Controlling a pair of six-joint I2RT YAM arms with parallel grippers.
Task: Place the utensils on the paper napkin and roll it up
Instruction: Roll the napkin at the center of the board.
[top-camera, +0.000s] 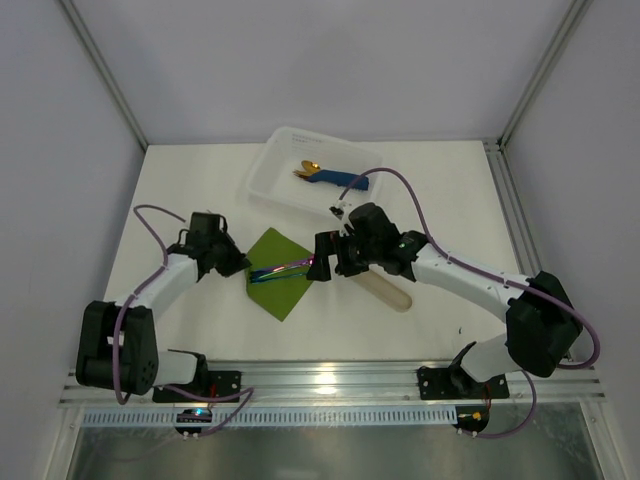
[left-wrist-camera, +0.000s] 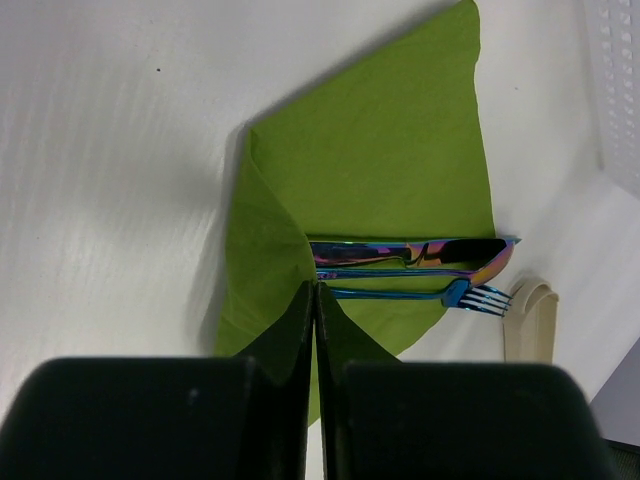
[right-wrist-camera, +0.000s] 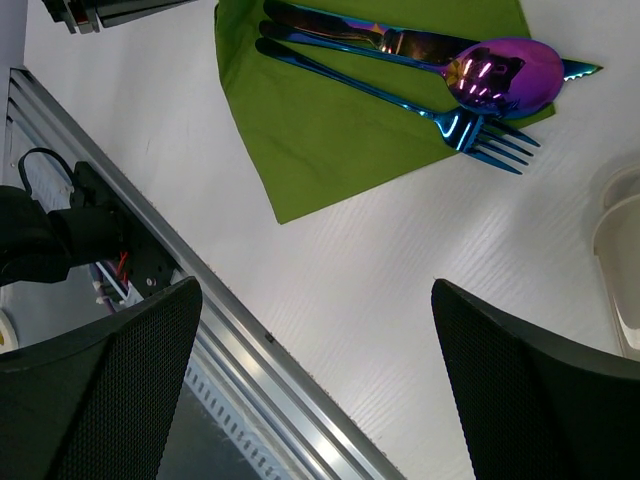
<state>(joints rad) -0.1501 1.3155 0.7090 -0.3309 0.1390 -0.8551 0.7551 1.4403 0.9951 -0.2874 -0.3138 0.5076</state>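
The paper napkin (top-camera: 278, 275) lay on the white worktop (top-camera: 450, 200) between the two arms, turned so that its corners pointed along and across the worktop like a diamond. The utensils (top-camera: 288, 267) rested on it in a tight bundle, handles toward the left arm and heads toward the right.

The left tool (top-camera: 240, 264) sat at the napkin's left corner. In the left wrist view its fingers (left-wrist-camera: 300, 330) were pressed flat together, clenched on the napkin's near edge, and the green paper (left-wrist-camera: 400, 150) rose in a raised fold up to the fingertips. The handles ended just beyond those fingertips, close to them but apart.

The right tool (top-camera: 322, 258) hovered over the head end of the bundle with its jaws spread wide and nothing between them. Its wrist view showed the spoon (right-wrist-camera: 500, 78), the fork (right-wrist-camera: 480, 135) and the knife (right-wrist-camera: 420, 42) lying side by side and touching. The fork tines and the knife tip reached past the napkin's edge onto bare worktop. The utensils lay ahead of the two fingers (right-wrist-camera: 100, 390), clear of both.

A beige oblong piece (top-camera: 385, 290) lay on the worktop just beside the fork tines, partly under the right arm. Well apart at the far side stood a clear bin (top-camera: 270, 165) holding a blue roll (top-camera: 345, 181) with gold cutlery in it.
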